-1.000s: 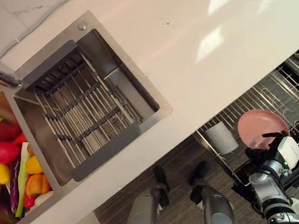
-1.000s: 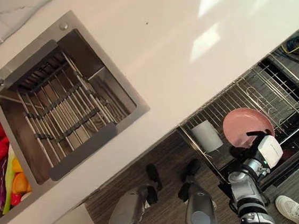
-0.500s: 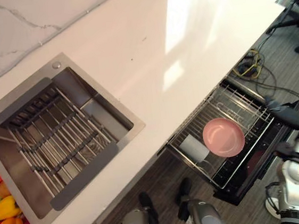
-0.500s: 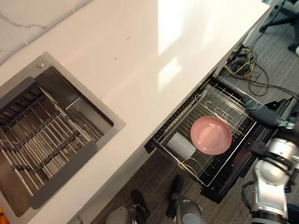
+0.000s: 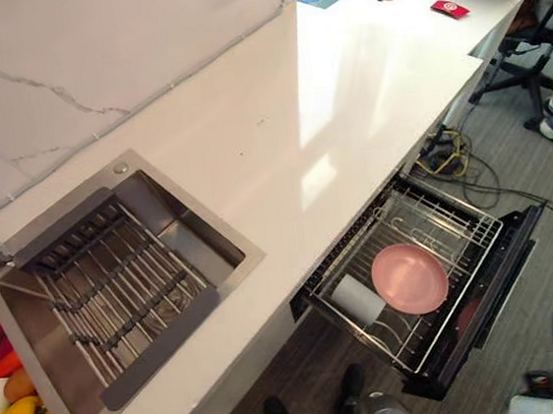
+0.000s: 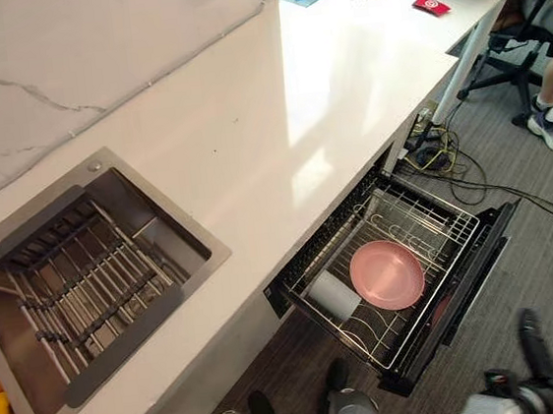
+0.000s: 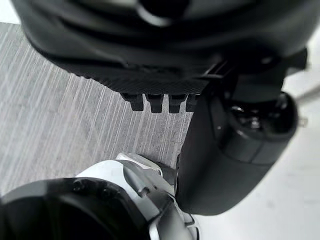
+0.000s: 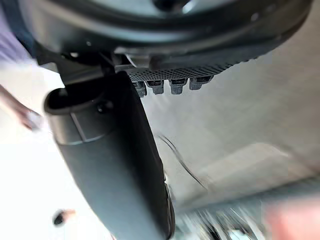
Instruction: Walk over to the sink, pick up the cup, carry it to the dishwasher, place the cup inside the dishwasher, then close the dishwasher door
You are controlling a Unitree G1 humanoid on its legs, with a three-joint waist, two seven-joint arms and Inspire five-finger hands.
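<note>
White cup [image 6: 333,296] lies on its side in the open dishwasher's rack [image 6: 411,215], pink plate [image 6: 386,274] at its 3 o'clock. Right hand [image 6: 530,339], nearer, hangs at 4 o'clock off the door [image 6: 467,281]; left hand [image 7: 150,30] idle. Both are spread.

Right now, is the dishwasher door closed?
No, the dishwasher door is open and its rack is pulled out with the cup and the pink plate in it.
</note>
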